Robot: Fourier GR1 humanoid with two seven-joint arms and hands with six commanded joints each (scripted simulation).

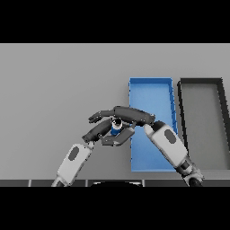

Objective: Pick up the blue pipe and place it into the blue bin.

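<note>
Grey desk (54, 90) carrying blue bin (150, 96) and dark bin (201, 81). Right hand (130, 116) is reaching open fingers round blue pipe (115, 129), just left of the blue bin; left hand (101, 130) is holding the pipe, fingers unclear. Grasp step; next is likely lifting rightward over the rim.

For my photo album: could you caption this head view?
The left hand holds the blue pipe while the open right hand reaches round it beside the blue bin.
</note>
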